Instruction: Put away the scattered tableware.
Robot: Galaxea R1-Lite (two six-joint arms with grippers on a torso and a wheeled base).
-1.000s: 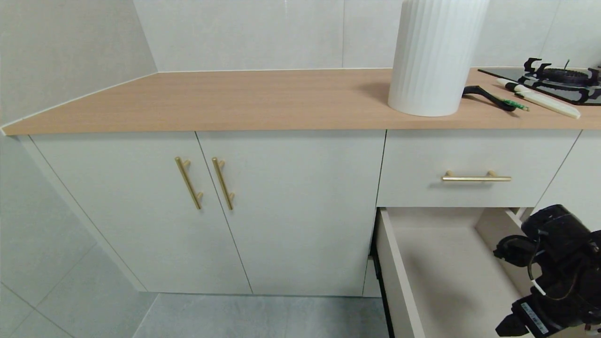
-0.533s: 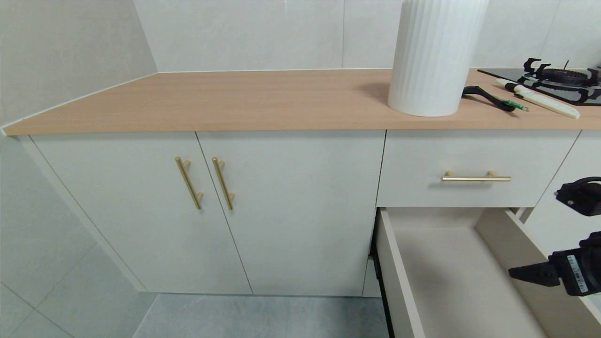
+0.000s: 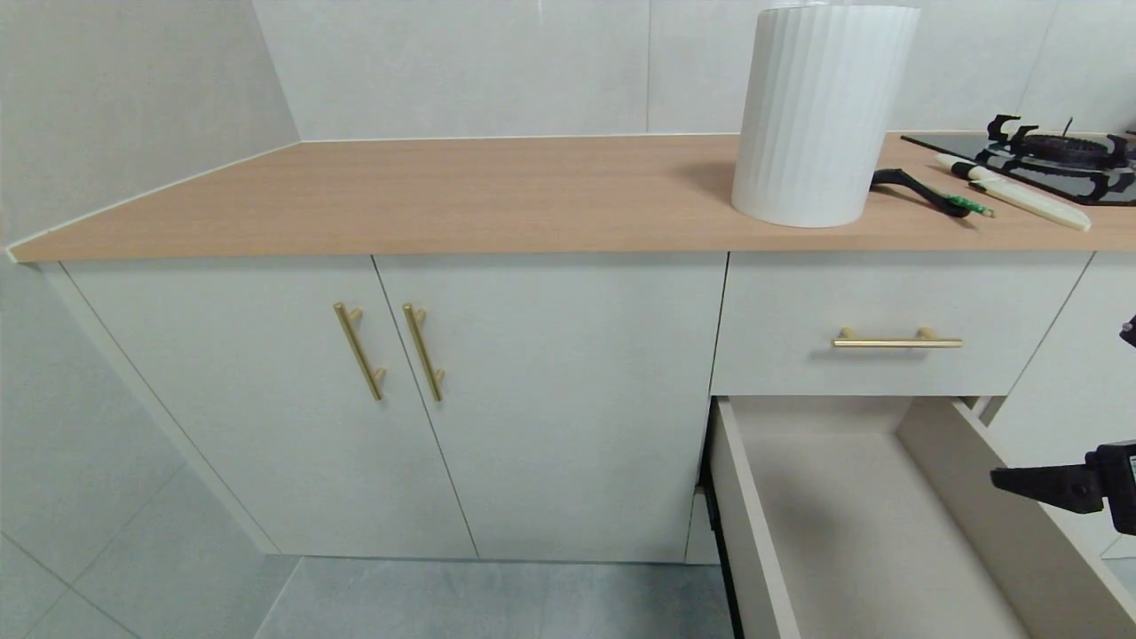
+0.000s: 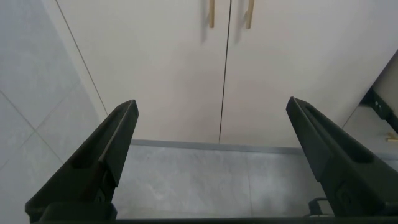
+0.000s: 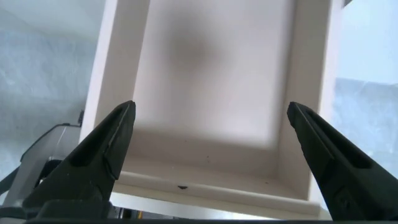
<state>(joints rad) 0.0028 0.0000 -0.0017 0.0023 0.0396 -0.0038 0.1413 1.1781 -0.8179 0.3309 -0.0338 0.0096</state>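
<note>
Tableware: black-handled utensil [image 3: 919, 188] and white knife [image 3: 1016, 192] lie side by side on the wooden countertop [image 3: 461, 191], between a white ribbed canister [image 3: 821, 111] and the gas hob [image 3: 1061, 151]. Lower drawer [image 3: 744, 524] beneath them stands pulled out. Right gripper [image 5: 210, 112] hangs over the drawer interior, fingers spread wide, holding nothing. Left gripper [image 4: 210, 106], fingers likewise apart, faces the closed cabinet doors [image 4: 224, 62] low near the floor.

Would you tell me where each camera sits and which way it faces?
Left wrist: on the left arm, faces cabinet doors and floor; open left gripper frames it.
Right wrist: above the open drawer, looking in; open right gripper shows.
Head: forward-down at the counter; right gripper at the edge.
Shared: drawer, head and right wrist.
</note>
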